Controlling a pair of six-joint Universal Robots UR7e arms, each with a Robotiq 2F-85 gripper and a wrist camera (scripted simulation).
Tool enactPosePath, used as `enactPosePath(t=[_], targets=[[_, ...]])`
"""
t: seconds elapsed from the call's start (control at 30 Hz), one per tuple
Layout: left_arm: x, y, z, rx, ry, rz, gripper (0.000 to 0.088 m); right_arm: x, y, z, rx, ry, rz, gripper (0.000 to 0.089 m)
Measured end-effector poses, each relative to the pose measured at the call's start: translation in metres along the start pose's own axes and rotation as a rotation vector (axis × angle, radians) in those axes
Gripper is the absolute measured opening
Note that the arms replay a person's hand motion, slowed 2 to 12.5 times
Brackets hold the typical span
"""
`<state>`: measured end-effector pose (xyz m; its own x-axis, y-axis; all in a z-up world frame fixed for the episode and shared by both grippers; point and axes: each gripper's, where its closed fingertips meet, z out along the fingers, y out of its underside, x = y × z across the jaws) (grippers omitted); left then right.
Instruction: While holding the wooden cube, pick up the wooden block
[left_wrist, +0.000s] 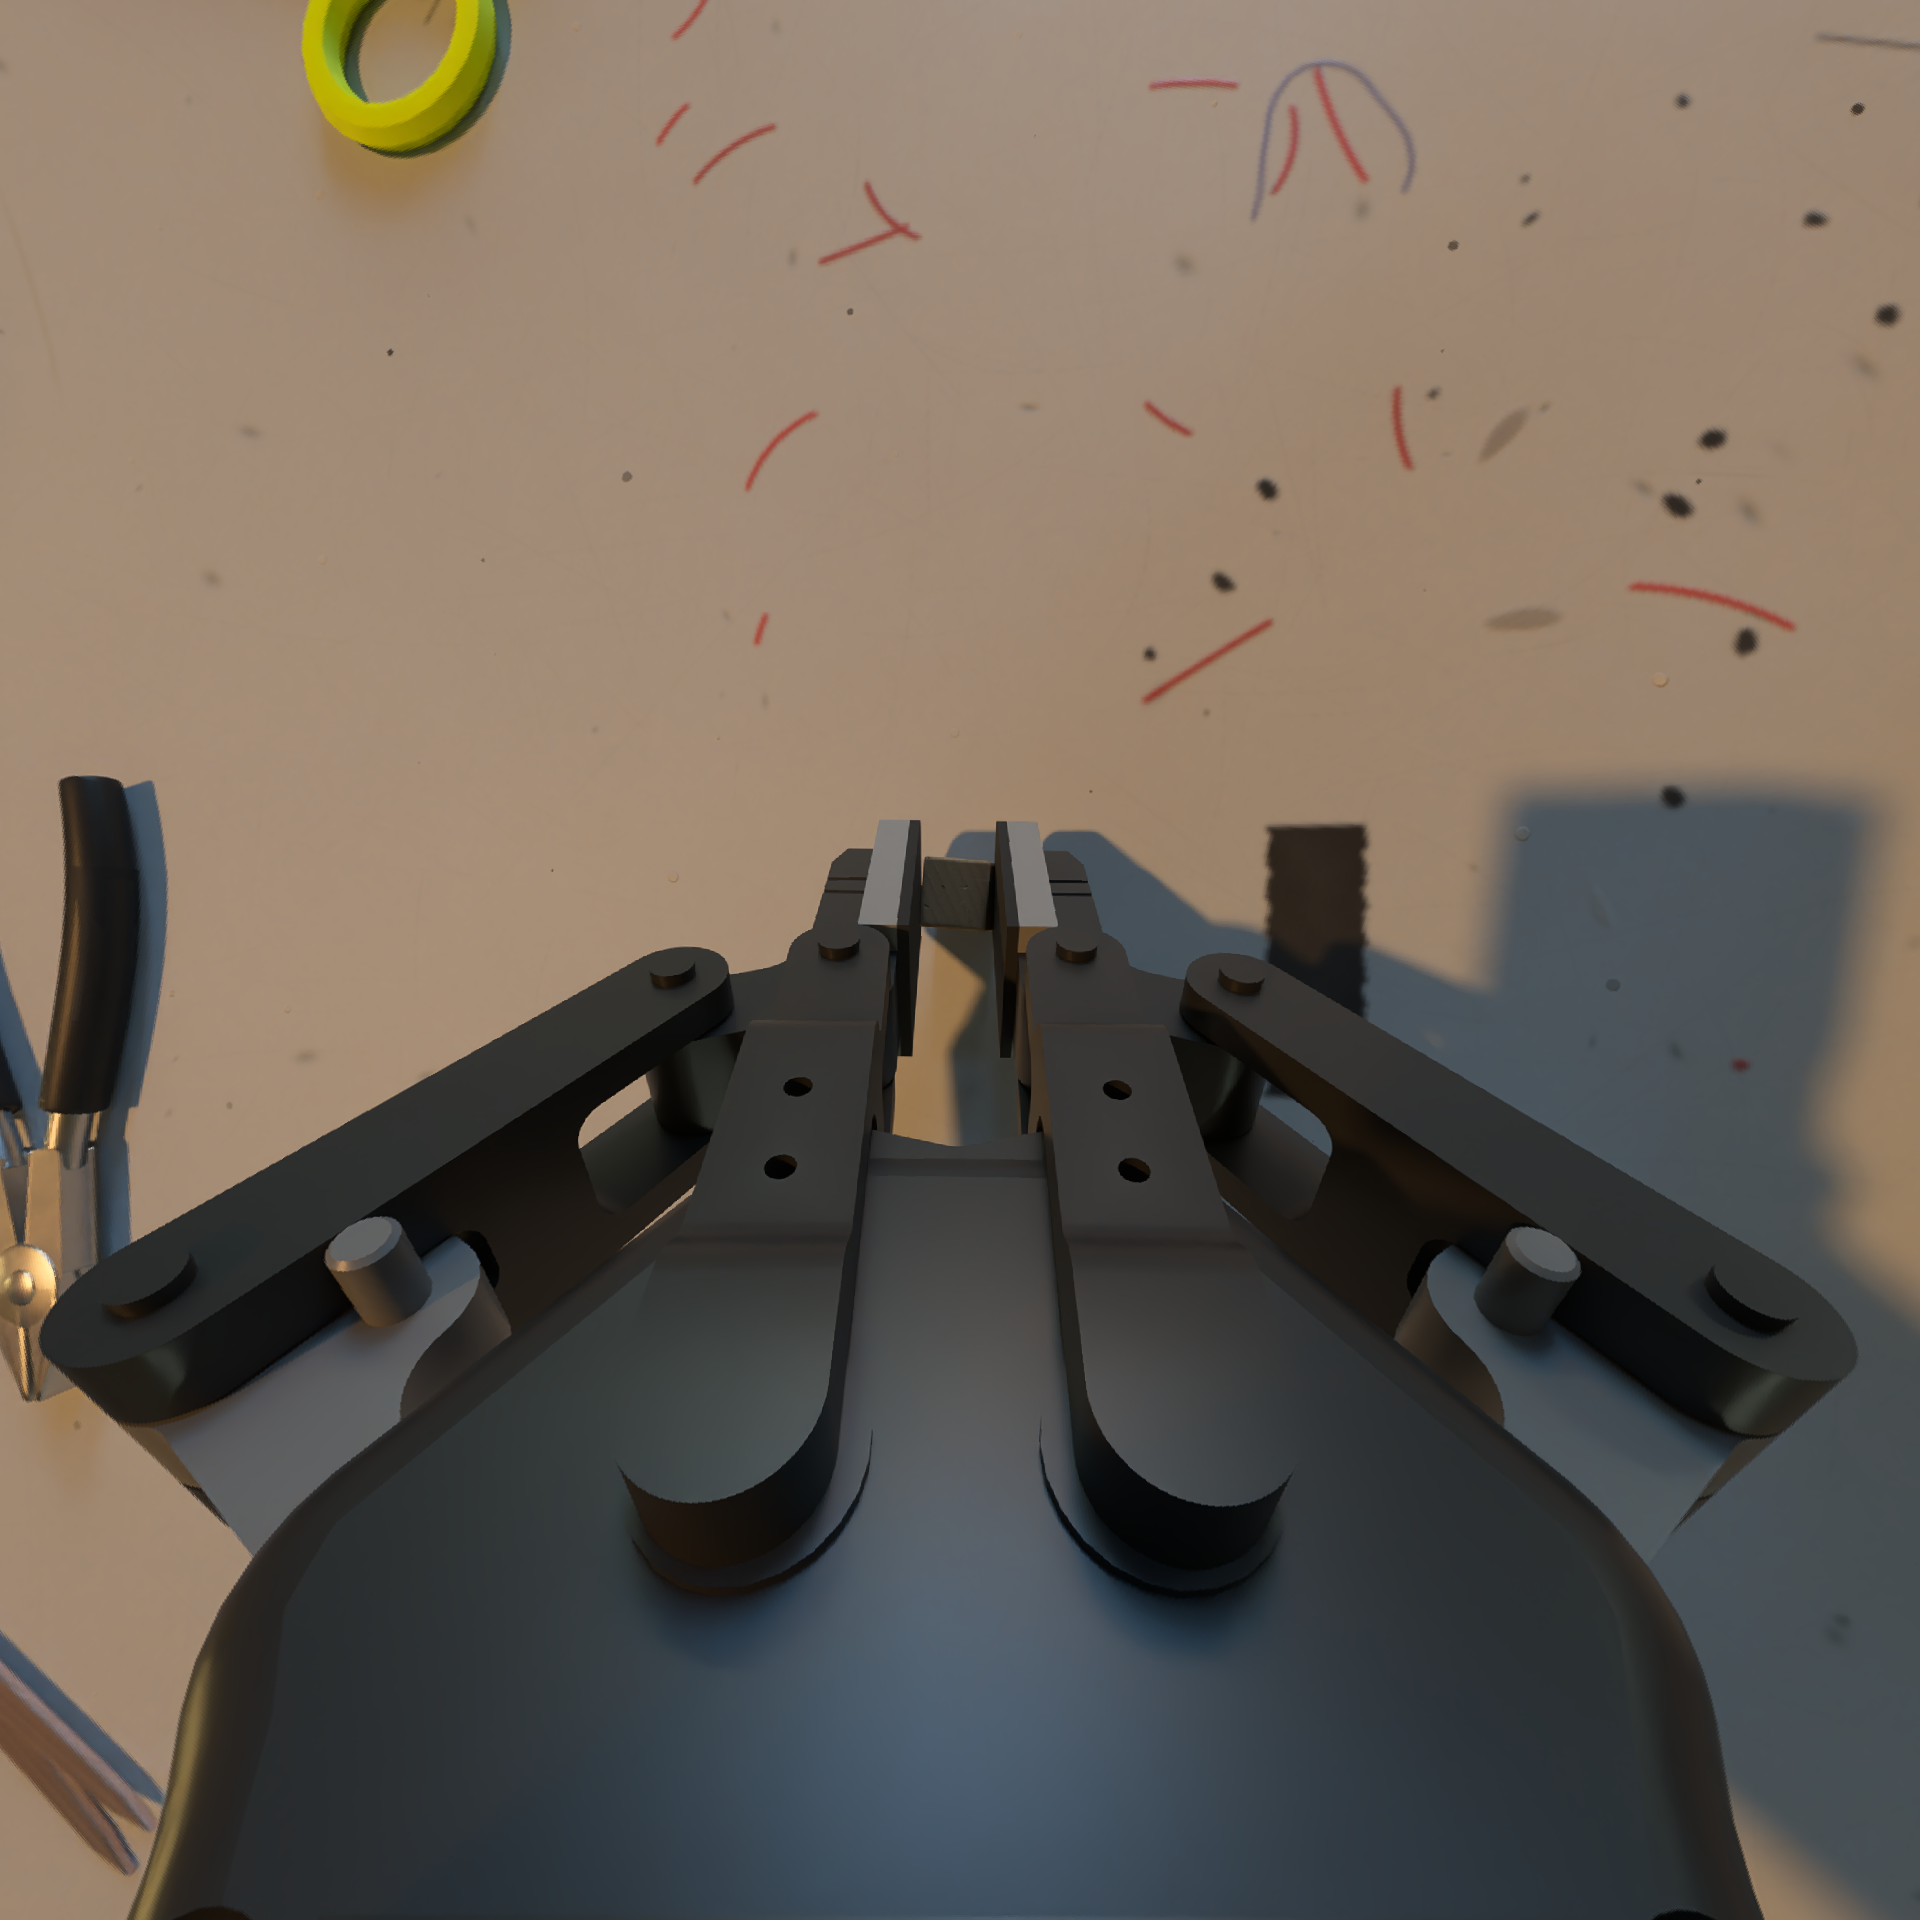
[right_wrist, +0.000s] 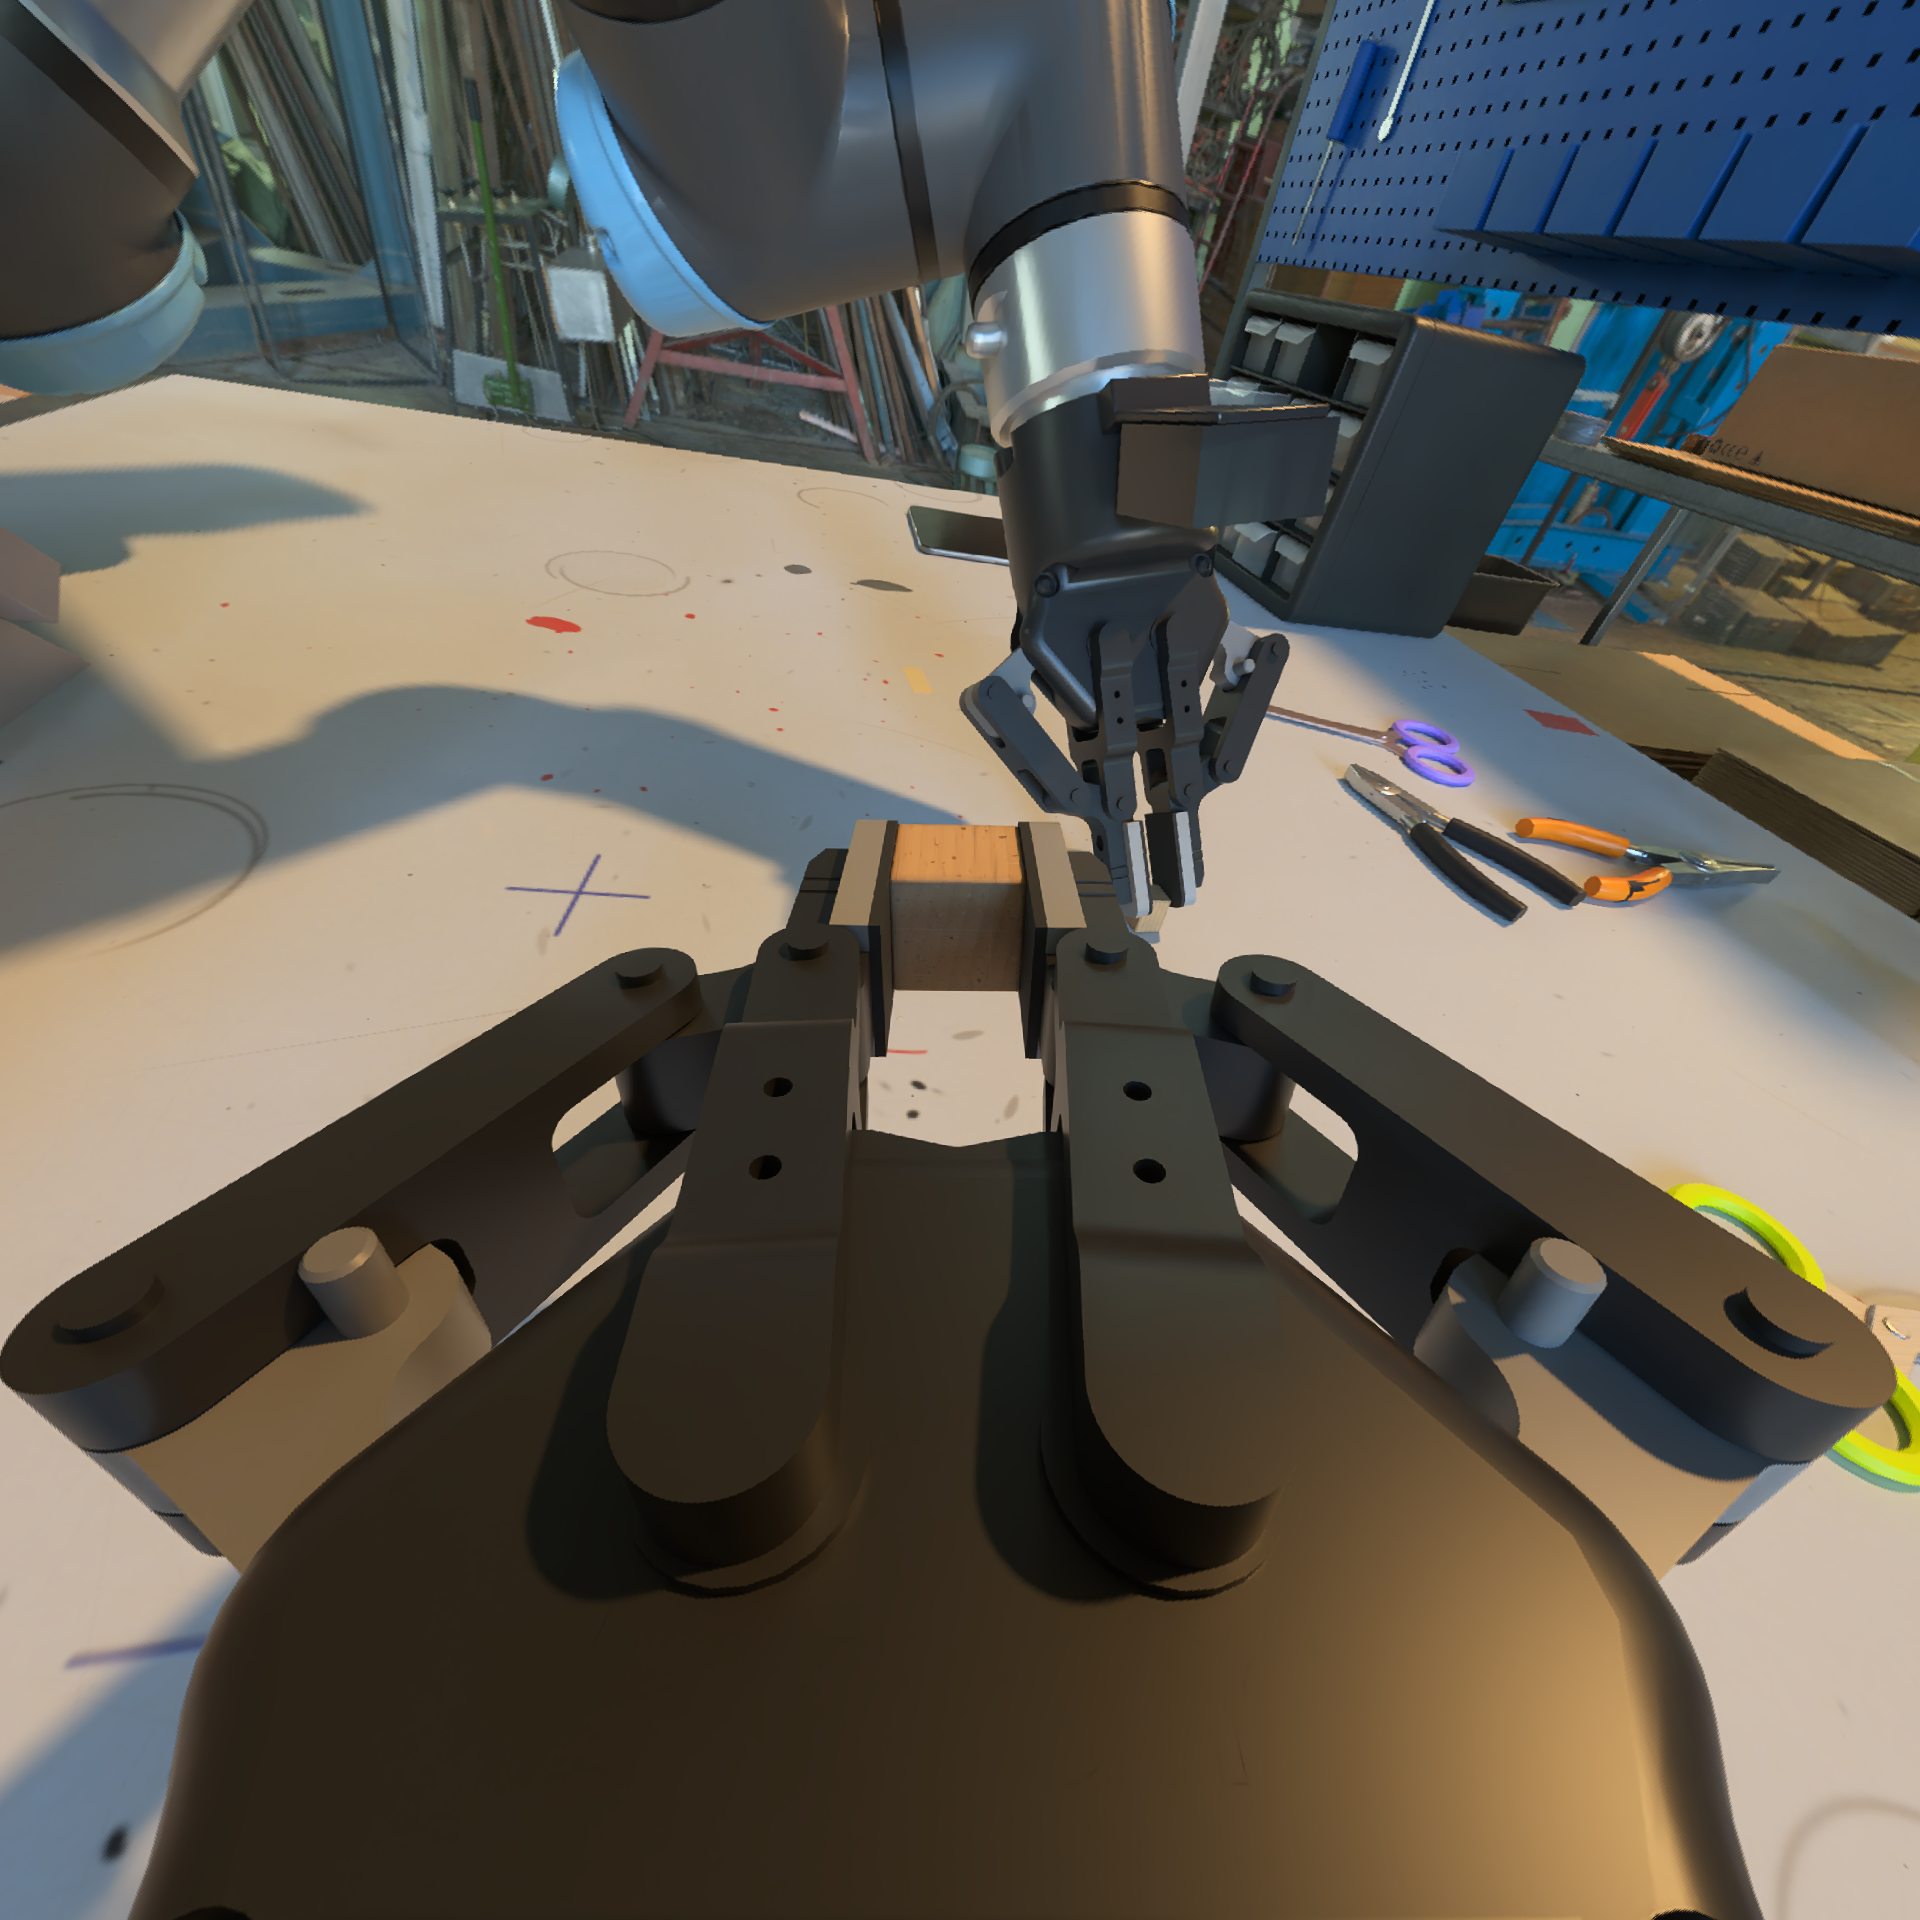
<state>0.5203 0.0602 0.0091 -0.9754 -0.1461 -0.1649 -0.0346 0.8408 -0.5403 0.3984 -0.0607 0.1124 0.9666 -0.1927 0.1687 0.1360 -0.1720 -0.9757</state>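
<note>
Both my grippers hold wood.
Right gripper (right_wrist: 956, 904) fingers clamp the wooden cube (right_wrist: 956, 914); left gripper (left_wrist: 956, 883) fingers pinch the small wooden block (left_wrist: 954, 894).

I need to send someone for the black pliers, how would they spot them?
On the table, right of the left gripper, three tools lie together. The black pliers sit between purple scissors and orange pliers; only theirs are black handles.
</note>
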Motion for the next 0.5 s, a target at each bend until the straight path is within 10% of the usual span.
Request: enactPosePath(t=[0.5], targets=[[0.001, -0.001, -0.014, -0.07, 0.133, -0.027, 0.0124, -0.001, 0.002, 0.001, 0.006, -0.009, 0.01, 0.02]])
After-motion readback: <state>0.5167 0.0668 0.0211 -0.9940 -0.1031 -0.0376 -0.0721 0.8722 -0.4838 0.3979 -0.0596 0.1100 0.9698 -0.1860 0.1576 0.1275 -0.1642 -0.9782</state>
